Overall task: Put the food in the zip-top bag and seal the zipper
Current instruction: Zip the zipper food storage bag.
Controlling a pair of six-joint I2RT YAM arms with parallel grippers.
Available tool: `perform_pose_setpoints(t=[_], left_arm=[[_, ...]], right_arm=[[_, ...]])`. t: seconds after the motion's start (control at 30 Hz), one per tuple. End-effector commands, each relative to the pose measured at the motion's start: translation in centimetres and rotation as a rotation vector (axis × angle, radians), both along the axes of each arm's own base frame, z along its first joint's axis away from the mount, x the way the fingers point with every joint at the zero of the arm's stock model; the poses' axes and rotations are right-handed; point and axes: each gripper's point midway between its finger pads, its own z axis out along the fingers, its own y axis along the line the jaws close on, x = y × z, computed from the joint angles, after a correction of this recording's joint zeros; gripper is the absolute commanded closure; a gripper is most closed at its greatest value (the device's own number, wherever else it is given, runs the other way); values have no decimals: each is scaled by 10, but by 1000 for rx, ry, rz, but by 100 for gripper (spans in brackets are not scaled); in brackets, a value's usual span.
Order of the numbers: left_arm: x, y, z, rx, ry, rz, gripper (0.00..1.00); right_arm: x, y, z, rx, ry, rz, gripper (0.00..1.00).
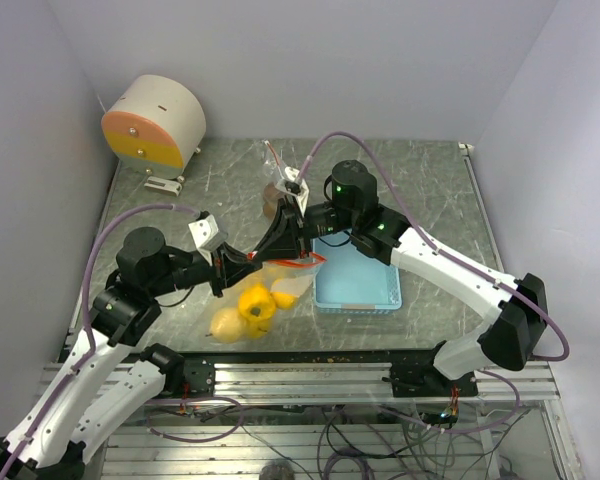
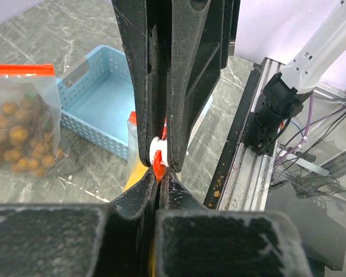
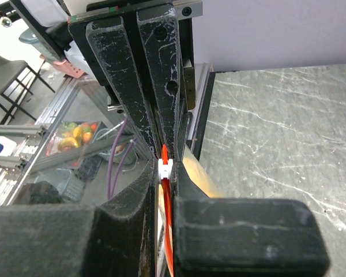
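Where clear plastic bag (image 1: 280, 282) hangs, left fingers (image 2: 141, 86) and right fingers (image 3: 118, 86) pinch orange zipper strip (image 3: 164, 157) (2 grips).

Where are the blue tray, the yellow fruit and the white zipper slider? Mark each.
blue tray (image 1: 358, 285), top view, its bare floor.
yellow fruit (image 1: 257, 303), top view, its upper side.
white zipper slider (image 3: 166, 168), right wrist view, its near face.
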Motion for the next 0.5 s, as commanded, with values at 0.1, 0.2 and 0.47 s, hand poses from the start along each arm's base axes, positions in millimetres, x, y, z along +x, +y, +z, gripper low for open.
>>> perform_pose_setpoints(t=[0.1, 0.2, 0.47], left_arm=[[-4, 16, 29, -29, -96, 80, 93], [-3, 25, 37, -41, -120, 142, 93], [-10, 43, 65, -95, -189, 225, 93]], right_arm=[[16, -10, -14, -56, -44, -61, 100], [18, -14, -23, -75, -61, -66, 100], [21, -27, -48, -105, -86, -27, 100]])
